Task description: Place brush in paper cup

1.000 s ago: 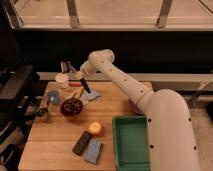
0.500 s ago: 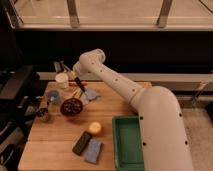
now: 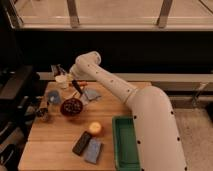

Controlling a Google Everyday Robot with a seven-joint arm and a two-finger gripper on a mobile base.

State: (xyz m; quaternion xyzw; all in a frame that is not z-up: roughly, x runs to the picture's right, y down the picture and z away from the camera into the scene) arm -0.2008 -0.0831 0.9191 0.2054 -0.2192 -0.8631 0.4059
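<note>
The paper cup (image 3: pixel 61 79) is a small off-white cup at the back left of the wooden table (image 3: pixel 55 135). My gripper (image 3: pixel 59 70) hangs just above it, at the end of the white arm (image 3: pixel 107 82) that reaches in from the lower right. A slim black stick, the brush (image 3: pixel 76 87), slants from just right of the cup down toward the dark bowl (image 3: pixel 72 107). The brush is held in my gripper. A thin orange-red tool (image 3: pixel 81 83) lies next to it.
A light blue cup (image 3: pixel 54 96) and a small dark tin (image 3: pixel 44 114) stand at the left. A grey-blue cloth (image 3: pixel 91 94), a yellow ball (image 3: pixel 94 128), a black slab (image 3: pixel 81 143), a blue-grey sponge (image 3: pixel 93 150) and a green tray (image 3: pixel 127 145) lie further forward.
The gripper has swung left along the back of the table and now sits over the paper cup.
</note>
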